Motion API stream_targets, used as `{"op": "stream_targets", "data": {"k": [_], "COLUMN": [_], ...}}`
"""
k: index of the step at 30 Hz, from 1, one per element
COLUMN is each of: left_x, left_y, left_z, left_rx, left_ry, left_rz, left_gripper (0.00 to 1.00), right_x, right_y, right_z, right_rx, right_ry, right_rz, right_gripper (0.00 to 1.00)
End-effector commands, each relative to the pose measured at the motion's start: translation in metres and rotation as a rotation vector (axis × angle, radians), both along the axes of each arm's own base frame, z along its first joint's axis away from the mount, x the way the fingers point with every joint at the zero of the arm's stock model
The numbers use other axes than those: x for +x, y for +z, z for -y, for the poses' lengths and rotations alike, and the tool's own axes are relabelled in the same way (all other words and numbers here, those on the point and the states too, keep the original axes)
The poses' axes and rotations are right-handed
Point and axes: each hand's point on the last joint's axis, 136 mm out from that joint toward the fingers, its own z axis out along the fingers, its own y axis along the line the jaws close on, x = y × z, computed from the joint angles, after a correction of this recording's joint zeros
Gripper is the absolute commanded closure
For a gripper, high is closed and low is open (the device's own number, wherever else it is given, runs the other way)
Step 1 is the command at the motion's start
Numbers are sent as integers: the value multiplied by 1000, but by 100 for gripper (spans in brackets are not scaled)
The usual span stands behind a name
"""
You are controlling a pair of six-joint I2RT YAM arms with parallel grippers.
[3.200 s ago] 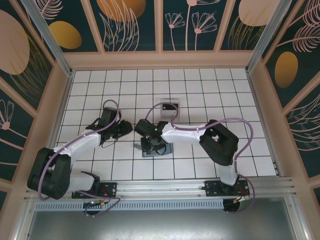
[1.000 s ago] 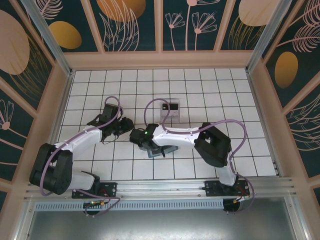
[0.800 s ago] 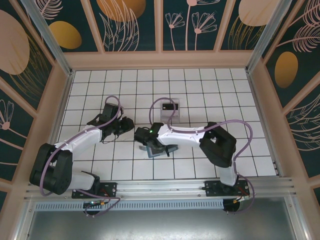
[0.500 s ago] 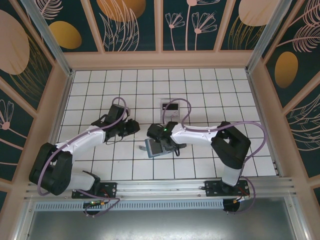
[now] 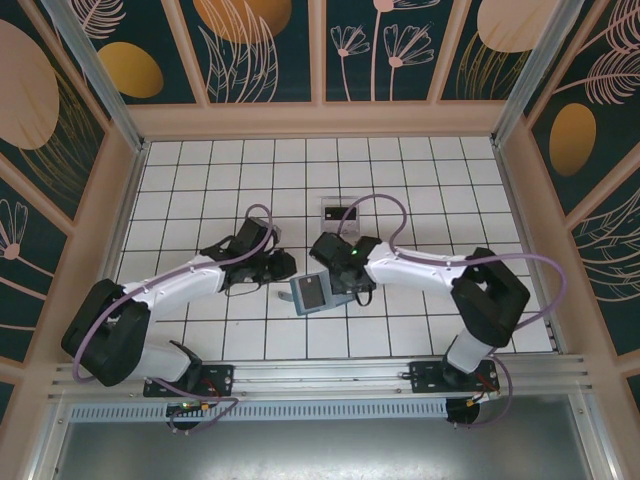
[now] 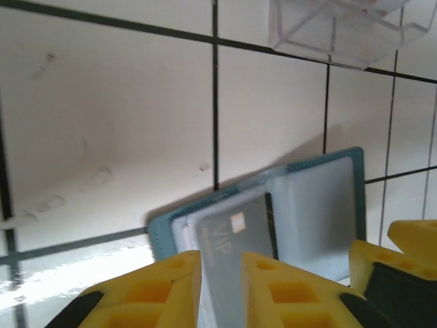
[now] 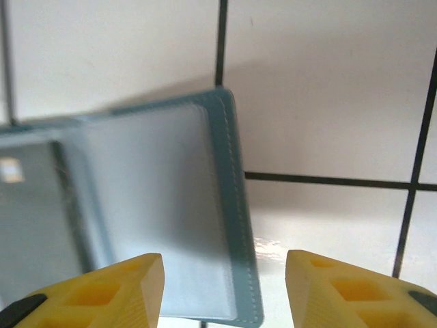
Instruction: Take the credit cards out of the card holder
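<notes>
- The card holder [image 5: 315, 293] lies open and flat on the counter, a little toward 6 o'clock from its middle. It has a teal stitched border and a pale grey-blue inside.
- In the left wrist view its left pocket holds a grey credit card [image 6: 229, 236] behind a cloudy sleeve. The card bears a small pale square and faint lettering. The right flap looks plain.
- The left gripper [image 5: 283, 268] sits at the holder's 10 o'clock. In its wrist view its yellow fingers [image 6: 164, 287] are a narrow gap apart over the holder's near edge, clamped on nothing.
- The right gripper [image 5: 343, 287] is at the holder's 3 o'clock. Its fingers [image 7: 116, 290] are well apart, straddling the right flap's teal edge. I cannot tell whether they touch it.
- A clear plastic tray [image 5: 339, 214] stands at the holder's 12 o'clock, apart from it, with a dark card [image 5: 342, 211] bearing a light mark inside.
- The counter [image 5: 200, 180] is white square tiles with dark grout, glossy in places.
- Pale wooden framing [image 5: 320, 118] rings it, with dark teal wall panels [image 5: 270, 50] painted with pink plants and golden ovals.
- An aluminium rail [image 5: 330, 372] runs along 6 o'clock.
</notes>
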Motion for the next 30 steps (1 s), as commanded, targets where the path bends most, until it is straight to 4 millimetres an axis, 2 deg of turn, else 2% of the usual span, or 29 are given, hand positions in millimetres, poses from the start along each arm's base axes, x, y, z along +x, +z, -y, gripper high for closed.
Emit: {"op": "stream_targets", "data": {"k": [1,6,10,18,30], "left_x": [-10,-24,-31,-41,-49], "left_y": [-8,-14,-23,-38,-64], "left_z": [2,8,11,18,-1], "left_rx": [-13,-24,-24,-10,114], "left_ry": [31,35,37,19,21], "left_rz": [-30,-43,-68,-101,-142], "left_gripper": [78,82,84,84,85], "right_x": [7,6,3,-2,-11], "right_y": [25,36,33,7,-25], "right_z": [-28,-58,-73,-80,-78], "right_rx": [190,419,535,636,620], "right_ry": [56,143,188,227,224], "right_rz": [-12,-104,-160,-274,-348], "right_gripper": [50,52,56,60,60]}}
